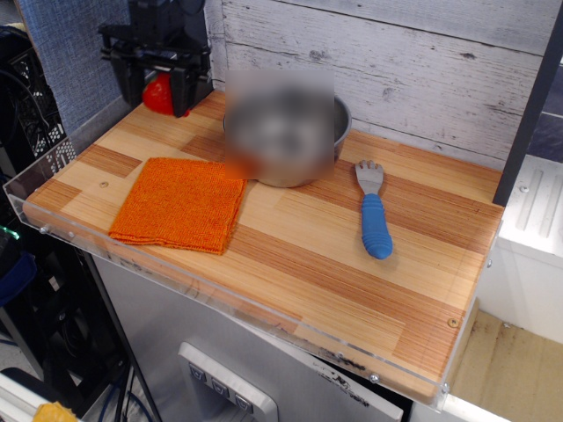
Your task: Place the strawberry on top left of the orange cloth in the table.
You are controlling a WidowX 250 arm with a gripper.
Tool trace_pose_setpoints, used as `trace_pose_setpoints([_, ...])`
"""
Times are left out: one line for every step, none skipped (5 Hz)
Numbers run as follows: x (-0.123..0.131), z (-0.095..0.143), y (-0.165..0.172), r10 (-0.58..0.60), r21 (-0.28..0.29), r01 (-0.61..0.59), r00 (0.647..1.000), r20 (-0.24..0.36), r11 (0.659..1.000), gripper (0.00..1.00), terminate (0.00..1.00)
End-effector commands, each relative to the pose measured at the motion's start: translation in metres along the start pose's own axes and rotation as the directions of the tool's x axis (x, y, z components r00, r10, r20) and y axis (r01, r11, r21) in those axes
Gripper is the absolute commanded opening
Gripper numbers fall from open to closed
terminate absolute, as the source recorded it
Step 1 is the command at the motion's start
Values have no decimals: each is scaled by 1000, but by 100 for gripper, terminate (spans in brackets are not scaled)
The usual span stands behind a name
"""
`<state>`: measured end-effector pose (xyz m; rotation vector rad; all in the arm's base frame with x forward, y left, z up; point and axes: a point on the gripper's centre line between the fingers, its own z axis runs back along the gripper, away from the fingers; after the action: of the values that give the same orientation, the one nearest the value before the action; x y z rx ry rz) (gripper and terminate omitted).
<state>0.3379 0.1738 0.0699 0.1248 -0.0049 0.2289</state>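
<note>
My black gripper (pixel 159 95) hangs over the far left corner of the striped wooden table (pixel 299 255). It is shut on the red strawberry (pixel 157 94), which shows between the two fingers. The orange cloth (pixel 180 203) lies flat on the left part of the table, nearer the front edge, below and a little right of the gripper. The gripper and strawberry are apart from the cloth, past its far left corner.
A steel bowl (pixel 281 127), blurred in this view, stands behind the cloth's right corner. A fork with a blue handle (pixel 374 211) lies to the right of the bowl. A clear acrylic rim (pixel 53 180) runs along the table's left and front edges.
</note>
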Motion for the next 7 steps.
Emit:
trace_pose_setpoints([-4,-6,19,5,75,-4,1000,-16,997,0,0])
trace_pose_setpoints([1,-22,19,4,75,0,999,-54,997,0,0])
trace_pose_setpoints([6,-31,17,4,88,2,998,-63,996,0,0])
trace_pose_setpoints([6,-31,18,6,76,-3,999,-41,997,100,0])
trace_pose_setpoints([3,-23,21,15,67,-14,1000,-12,998,100,0])
trace_pose_setpoints([0,-13,21,2,64,-2,1000,12,998,100,0])
trace_pose_setpoints([-4,-1,21,-19,68,16,999,42,998,100,0])
